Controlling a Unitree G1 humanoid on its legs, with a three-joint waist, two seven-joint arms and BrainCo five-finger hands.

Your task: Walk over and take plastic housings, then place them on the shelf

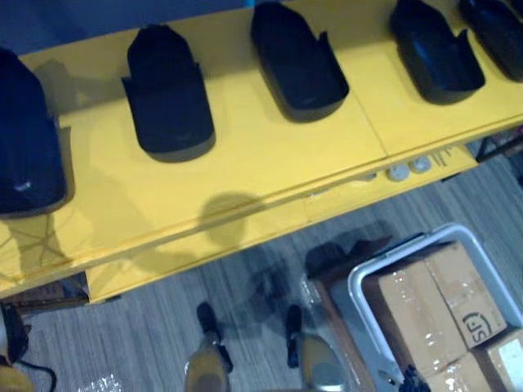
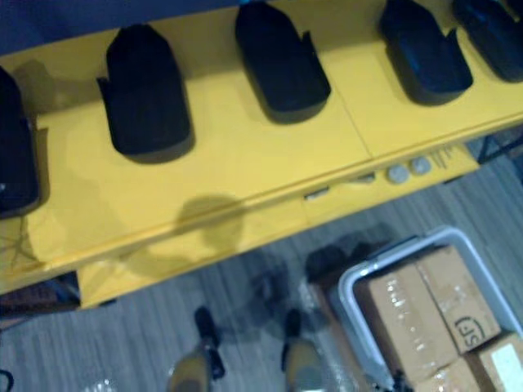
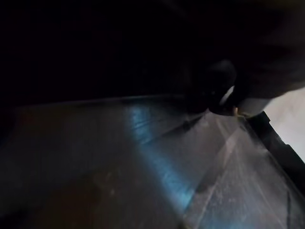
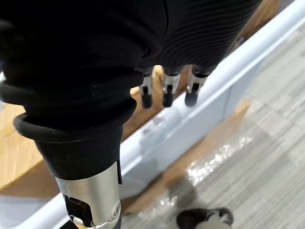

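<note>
A yellow shelf (image 1: 270, 155) carries a row of black plastic housings (image 1: 167, 98), none touching; two lie left of the middle housing (image 1: 298, 61), two right of it; nearer and rightward of that housing, a white bin (image 1: 359, 282) stands on the grey floor (image 1: 155, 327).

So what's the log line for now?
black plastic housings: rowed on yellow shelf | right hand: open, empty, over white crate rim | cardboard boxes: in crate

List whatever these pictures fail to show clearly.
Leftmost housing: eye views' left edge cuts it off.
Rightmost housing: cut by the upper right corner.
Cardboard boxes in the crate: lower right edge cuts them.
Left wrist view: too dark and blurred to identify the surface shown.
</note>
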